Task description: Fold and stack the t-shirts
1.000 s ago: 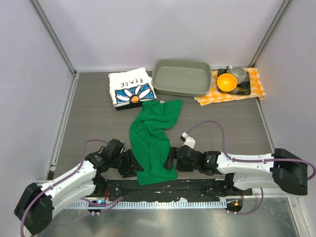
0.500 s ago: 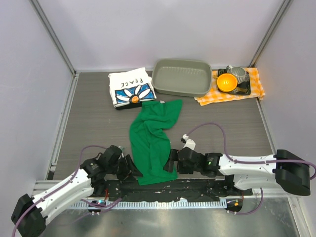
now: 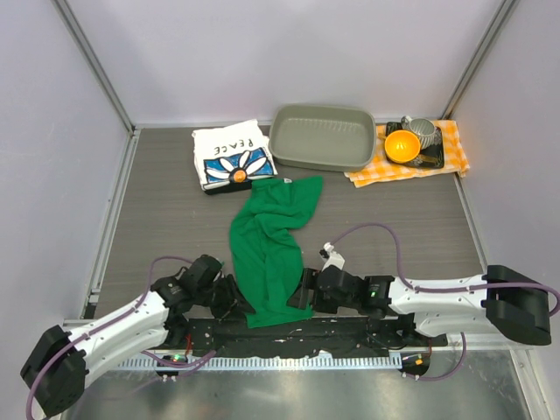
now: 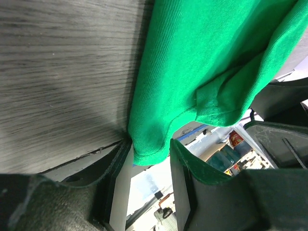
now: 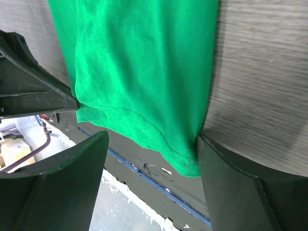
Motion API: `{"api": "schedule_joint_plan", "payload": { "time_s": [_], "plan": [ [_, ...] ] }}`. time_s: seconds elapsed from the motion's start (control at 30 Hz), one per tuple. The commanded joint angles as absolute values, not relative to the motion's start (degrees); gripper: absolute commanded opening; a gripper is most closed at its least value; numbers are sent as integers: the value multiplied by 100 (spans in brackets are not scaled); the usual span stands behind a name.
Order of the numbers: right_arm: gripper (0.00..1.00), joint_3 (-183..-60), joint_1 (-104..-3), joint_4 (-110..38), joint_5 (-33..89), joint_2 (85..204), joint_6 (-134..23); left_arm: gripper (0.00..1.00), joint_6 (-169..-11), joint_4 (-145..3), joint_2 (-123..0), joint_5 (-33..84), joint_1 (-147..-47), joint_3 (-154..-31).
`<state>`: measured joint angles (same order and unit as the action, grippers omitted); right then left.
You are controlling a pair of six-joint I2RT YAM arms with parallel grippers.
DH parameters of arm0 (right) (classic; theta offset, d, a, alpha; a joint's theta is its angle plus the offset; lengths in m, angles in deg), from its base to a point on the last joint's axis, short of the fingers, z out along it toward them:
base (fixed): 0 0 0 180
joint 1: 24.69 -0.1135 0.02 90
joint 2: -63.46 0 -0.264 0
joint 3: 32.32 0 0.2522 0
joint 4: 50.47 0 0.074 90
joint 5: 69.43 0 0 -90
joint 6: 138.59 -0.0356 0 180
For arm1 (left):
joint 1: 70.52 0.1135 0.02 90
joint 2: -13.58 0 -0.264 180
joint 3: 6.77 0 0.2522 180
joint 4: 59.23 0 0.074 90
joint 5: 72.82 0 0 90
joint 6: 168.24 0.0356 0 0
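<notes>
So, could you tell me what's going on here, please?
Both arms are at the green shirt, which lies rumpled on the table. The left gripper straddles its near left hem corner and the right gripper its near right one, jaws open, nothing lifted yet. The PEACE shirt lies folded at the far side.

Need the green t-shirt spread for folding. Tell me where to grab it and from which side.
Grip the green t-shirt by its near hem, at the two corners: left jaws from the left, right jaws from the right. It lies as a narrow crumpled strip running away from the arms, and that hem overhangs the edge of the table, so jaws can close around it.
</notes>
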<state>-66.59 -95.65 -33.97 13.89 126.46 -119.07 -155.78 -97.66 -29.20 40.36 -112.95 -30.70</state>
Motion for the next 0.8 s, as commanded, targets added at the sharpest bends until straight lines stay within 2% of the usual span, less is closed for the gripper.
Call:
{"api": "schedule_joint_plan", "payload": {
  "time_s": [0.0, 0.13, 0.23, 0.3, 0.33, 0.4, 0.43, 0.53, 0.77],
  "plan": [
    [79, -6393, -9737, -3425, 1591, 12805, -12084, 40, -15436, -9743, -3097, 3749, -11332, -2915],
    [69, -6322, -9790, -3810, 1661, 13051, -12180, 34, -15462, -9576, -3159, 3775, -11350, -2791],
    [59, -6331, -9852, -3900, 1635, 13227, -12216, 22, -15488, -9418, -3203, 3792, -11359, -2721],
    [55, -6366, -9860, -3908, 1600, 13263, -12216, 7, -15480, -9391, -3238, 3784, -11359, -2712],
    [47, -6366, -9869, -3900, 1591, 13289, -12216, 1, -15480, -9365, -3273, 3784, -11359, -2703],
    [36, -6392, -9869, -3830, 1547, 13307, -12224, 0, -15453, -9347, -3282, 3836, -11367, -2721],
    [22, -6392, -9869, -3760, 1521, 13289, -12224, 0, -15453, -9347, -3239, 3862, -11367, -2747],
    [2, -6471, -9922, -3348, 1354, 13210, -12189, 0, -15471, -9426, -3089, 3898, -11420, -2835],
    [1, -7024, -10351, -2389, 871, 12753, -11768, 0, -15208, -9523, -2834, 4021, -11736, -3353]
  ]
}}
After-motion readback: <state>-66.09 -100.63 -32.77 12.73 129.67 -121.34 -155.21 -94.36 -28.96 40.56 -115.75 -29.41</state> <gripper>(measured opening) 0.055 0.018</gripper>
